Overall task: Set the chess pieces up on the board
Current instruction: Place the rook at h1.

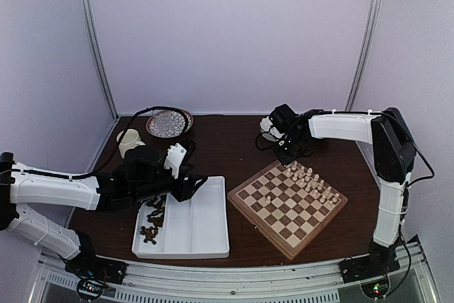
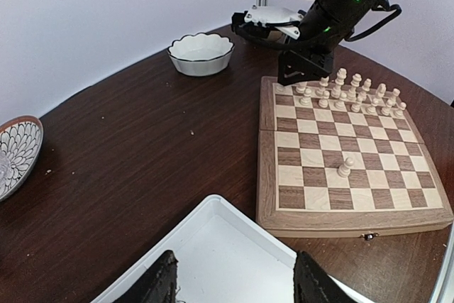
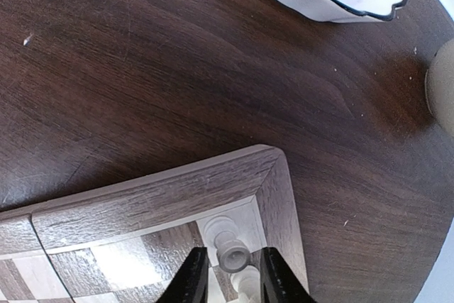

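You are holding the right claw [image 3: 234, 253] over the board's [image 1: 282, 212] far corner, its fingers standing slightly apart on either side of a corner piece [image 3: 233, 255], with a sliver of board showing on each side, so it is not clamping it. That piece is standing upright on the corner square. The board is lying skewed toward the table's right edge, and the cream pieces [image 1: 312, 179] are lining the two rows along its far-right side, while a lone pawn [image 2: 345, 168] is standing apart near the middle. You are keeping the left claw [image 2: 235, 257] above the tray [image 1: 206, 226] by the near edge, fingers partly open with nothing between them. Dark pieces [image 1: 151, 221] are lying heaped in the tray's left compartment. A bowl [image 2: 201, 53] is sitting near the far edge.
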You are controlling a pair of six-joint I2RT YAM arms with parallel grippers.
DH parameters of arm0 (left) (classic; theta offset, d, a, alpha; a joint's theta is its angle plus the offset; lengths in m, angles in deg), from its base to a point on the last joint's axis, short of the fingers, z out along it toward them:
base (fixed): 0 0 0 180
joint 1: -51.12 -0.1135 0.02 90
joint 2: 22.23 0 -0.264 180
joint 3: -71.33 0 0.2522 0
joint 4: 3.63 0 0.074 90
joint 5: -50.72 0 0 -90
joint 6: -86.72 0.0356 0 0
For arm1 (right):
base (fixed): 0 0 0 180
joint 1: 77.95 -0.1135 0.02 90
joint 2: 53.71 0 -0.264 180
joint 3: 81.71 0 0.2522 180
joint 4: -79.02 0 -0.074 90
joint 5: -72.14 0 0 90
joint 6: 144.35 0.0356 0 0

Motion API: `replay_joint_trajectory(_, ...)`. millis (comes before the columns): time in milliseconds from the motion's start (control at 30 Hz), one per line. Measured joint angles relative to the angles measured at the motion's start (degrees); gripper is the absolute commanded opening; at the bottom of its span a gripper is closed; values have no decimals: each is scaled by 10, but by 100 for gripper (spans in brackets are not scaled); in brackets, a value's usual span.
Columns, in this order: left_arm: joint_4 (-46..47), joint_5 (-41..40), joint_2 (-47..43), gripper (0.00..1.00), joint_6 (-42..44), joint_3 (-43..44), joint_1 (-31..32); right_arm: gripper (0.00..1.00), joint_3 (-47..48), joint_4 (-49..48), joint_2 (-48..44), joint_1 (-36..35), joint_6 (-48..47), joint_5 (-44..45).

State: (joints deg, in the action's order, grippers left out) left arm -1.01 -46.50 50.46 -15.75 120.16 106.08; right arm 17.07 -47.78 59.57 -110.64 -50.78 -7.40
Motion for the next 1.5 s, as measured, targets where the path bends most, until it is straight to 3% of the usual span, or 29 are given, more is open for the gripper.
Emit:
replay_joint_trajectory(200, 0, 2, 0, 56, -1, 0, 0, 30, 0, 0, 0, 0, 3, 0)
replay_joint_trajectory(400, -1, 4, 0, 56, -1, 1, 0, 23, 0, 0, 0, 0, 6, 0)
replay_joint_trajectory(1000, -3, 8, 0, 56, -1, 3, 0, 22, 0, 2, 0, 3, 9, 12)
replay_joint_trajectory(1167, -4, 8, 0, 56, -1, 3, 0, 27, 0, 2, 0, 3, 9, 12)
replay_joint_trajectory(1300, -5, 8, 0, 56, -1, 3, 0, 37, 0, 3, 0, 3, 9, 12)
replay_joint_trajectory(1500, -6, 8, 0, 56, -1, 3, 0, 38, -7, 4, -24, -1, 7, 12)
